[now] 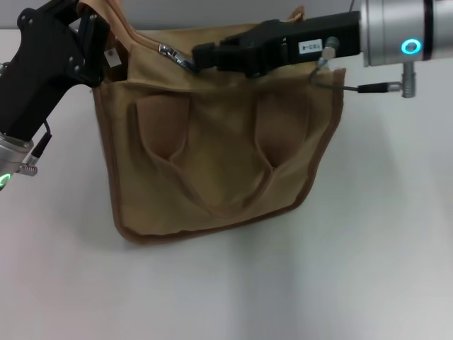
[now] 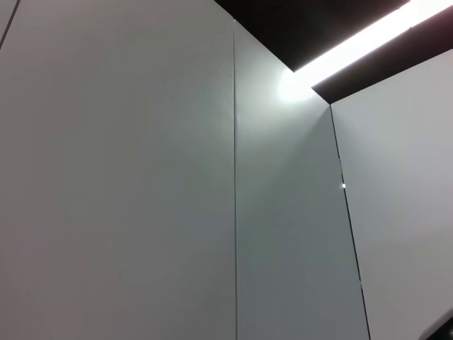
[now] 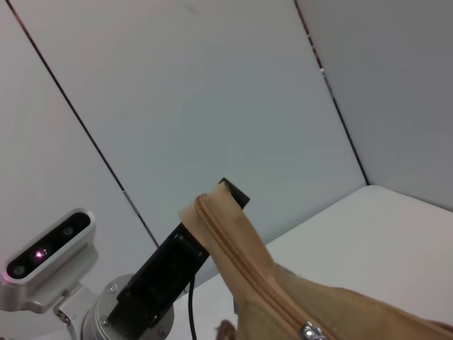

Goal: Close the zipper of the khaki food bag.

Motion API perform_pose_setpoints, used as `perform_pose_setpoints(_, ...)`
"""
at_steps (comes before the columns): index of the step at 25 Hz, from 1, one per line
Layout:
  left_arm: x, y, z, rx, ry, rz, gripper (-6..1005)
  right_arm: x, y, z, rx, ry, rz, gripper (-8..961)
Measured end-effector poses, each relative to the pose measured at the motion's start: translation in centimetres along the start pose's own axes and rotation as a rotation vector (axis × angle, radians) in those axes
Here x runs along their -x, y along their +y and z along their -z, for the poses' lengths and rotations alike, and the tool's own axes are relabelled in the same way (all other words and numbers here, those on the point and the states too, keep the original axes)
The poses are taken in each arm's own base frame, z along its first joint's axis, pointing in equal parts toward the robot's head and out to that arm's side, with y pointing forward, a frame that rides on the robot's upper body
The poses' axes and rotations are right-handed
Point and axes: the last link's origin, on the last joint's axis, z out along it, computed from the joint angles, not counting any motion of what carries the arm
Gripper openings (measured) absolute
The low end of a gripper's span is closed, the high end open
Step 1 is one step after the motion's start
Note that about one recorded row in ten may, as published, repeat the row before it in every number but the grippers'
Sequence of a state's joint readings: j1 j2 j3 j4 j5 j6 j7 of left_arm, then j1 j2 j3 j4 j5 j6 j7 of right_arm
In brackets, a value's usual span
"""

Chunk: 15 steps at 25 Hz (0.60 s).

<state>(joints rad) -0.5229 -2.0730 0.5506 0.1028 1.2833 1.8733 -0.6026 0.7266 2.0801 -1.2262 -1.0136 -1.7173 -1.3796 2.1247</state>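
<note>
A: Any writing I can read?

B: Only a small white sticker on the right gripper (image 1: 192,59), on the side of its black body. It carries dark characters, which look to end in "-4", the rest too small to make out. The arm behind it has a glowing cyan ring. Nothing is printed on the bag.

A: Where is the bag?

B: The khaki food bag (image 1: 219,134) sits on the white table (image 1: 382,248), left of centre in the head view, its front face toward the camera, one looped handle hanging flat against it, brown trim round the edges.

A: And the right arm?

B: It reaches in level from the right across the bag's top edge. Its black fingertips sit at the silver pull tab (image 1: 173,55) of the zipper (image 3: 244,265), near the top left corner. The tips look pressed together on the tab.

A: The left arm?

B: It comes up from the lower left, forearm tilted, the left gripper (image 1: 99,44) at the bag's upper left corner, closed on the raised fabric there. The right wrist view shows the corner pulled up into a peak against that gripper's black finger (image 3: 233,193).

A: The left wrist view?

B: Grey wall panels (image 2: 141,177) and a bright ceiling light strip (image 2: 354,46).
</note>
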Motion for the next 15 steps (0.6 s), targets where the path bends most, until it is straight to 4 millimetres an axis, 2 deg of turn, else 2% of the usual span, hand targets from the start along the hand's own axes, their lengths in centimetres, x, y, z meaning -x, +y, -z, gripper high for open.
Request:
perform_pose_setpoints(9, 0.0, 0.1, -0.2, 0.008, 0.006, 0.002, 29, 0.2, -0.5, -2.4, 0.016, 0.066, -0.009, 149)
perform_pose_setpoints(14, -0.1, 0.1, -0.2, 0.008, 0.008, 0.002, 29, 0.4, -0.2, -2.0, 0.017, 0.058, 0.005, 235)
perform_pose_setpoints(15, -0.1, 0.1, -0.2, 0.008, 0.008, 0.002, 29, 0.4, -0.2, -2.0, 0.017, 0.058, 0.005, 213)
